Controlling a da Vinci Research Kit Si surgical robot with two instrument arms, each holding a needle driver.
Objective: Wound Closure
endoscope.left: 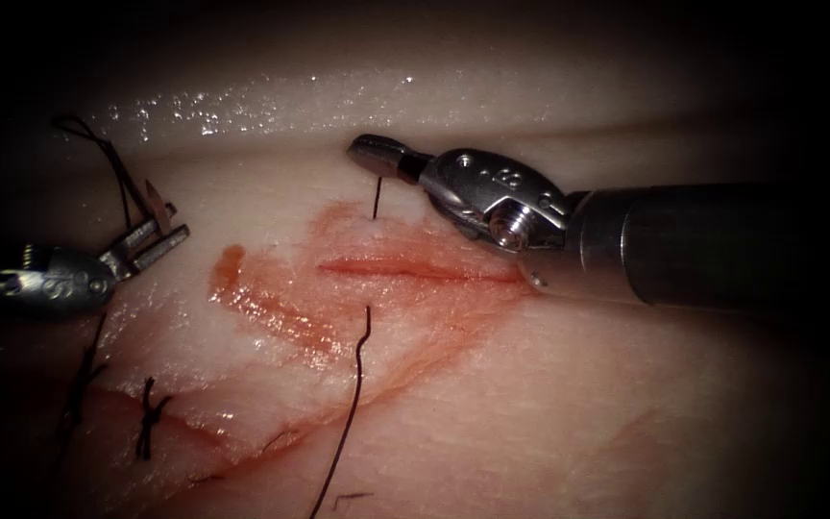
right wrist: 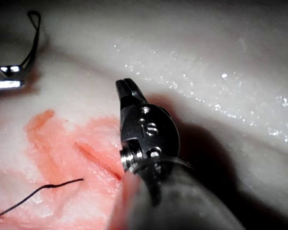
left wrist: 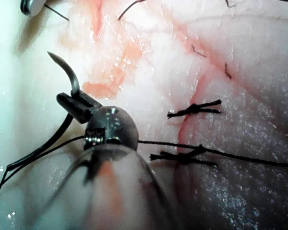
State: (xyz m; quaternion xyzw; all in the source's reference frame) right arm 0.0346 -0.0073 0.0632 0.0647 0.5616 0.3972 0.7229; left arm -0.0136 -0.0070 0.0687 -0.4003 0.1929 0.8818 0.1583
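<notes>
Gripping the curved needle (left wrist: pixel 67 72) mid-curve in my left tool (endoscope.left: pixel 158 237), clear of the tissue (endoscope.left: pixel 569 384), while my right tool (endoscope.left: pixel 377 154) pinches the thread (endoscope.left: pixel 377 199), I fear tearing.

Both polished steel-grey metal tools, left (endoscope.left: pixel 158 238) and right (endoscope.left: pixel 374 153), gleam above the pale, wet-glossy pork tissue (endoscope.left: pixel 530 384) crossed by matt black thread (endoscope.left: pixel 348 423).

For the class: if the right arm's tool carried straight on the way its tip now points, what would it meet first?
The right tool points toward the endoscope view's left, above the cut. The way looks free of instruments; likely bare tissue first, since the left tool holding the needle sits lower. Depth is unclear.
</notes>
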